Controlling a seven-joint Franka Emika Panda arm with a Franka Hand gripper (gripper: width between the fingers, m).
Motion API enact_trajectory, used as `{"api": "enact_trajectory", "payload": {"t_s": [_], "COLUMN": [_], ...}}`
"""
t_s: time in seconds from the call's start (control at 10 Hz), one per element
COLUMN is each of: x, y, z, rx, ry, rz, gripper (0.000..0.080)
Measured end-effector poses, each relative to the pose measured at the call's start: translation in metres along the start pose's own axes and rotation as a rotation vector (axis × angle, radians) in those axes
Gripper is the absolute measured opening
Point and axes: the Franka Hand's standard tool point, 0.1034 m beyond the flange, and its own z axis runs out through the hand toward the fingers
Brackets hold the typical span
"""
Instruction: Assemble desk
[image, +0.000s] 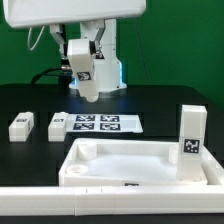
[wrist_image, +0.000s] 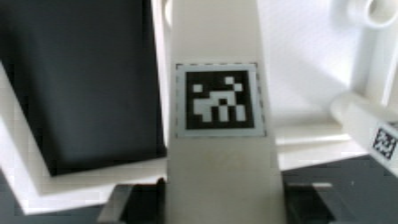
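Jaws clamped on the white leg (wrist_image: 217, 120), held high over the black tabletop (image: 25, 105), behind the desk tray (image: 130, 162). I judge it light, stiff, smooth plastic, maybe slippery; flat side faces suit gripping. Second leg (image: 192, 140) stands in the tray's corner.

**Around the marker board**

Marker board (image: 97, 123): thin, white, flat on the black bench (image: 165, 100), several black-and-white tags printed on top. Bench: dark and matte, stretching out from the marker board toward both sides of the exterior view. Green backdrop (image: 185, 50): upright beyond the marker board, behind the bench's far edge. White border rail (image: 30, 205): well apart from the marker board, on its near side, along the bench's front edge.
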Motion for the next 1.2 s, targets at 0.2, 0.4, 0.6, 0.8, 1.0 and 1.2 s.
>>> {"api": "enact_trajectory", "payload": {"t_s": [0.2, 0.4, 0.6, 0.8, 1.0, 1.2], "x": [0.004, 0.038, 0.068, 0.074, 0.069, 0.063], "y": [0.005, 0.018, 0.031, 0.021, 0.024, 0.016], "z": [0.002, -0.007, -0.018, -0.019, -0.013, -0.005], "rx": [-0.028, -0.074, -0.115, -0.162, -0.18, -0.175], "ry": [0.128, 0.294, 0.412, 0.557, 0.569, 0.558], "rz": [0.001, -0.024, -0.005, 0.017, 0.001, -0.008], "gripper": [0.029, 0.029, 0.029, 0.029, 0.029, 0.029]}}
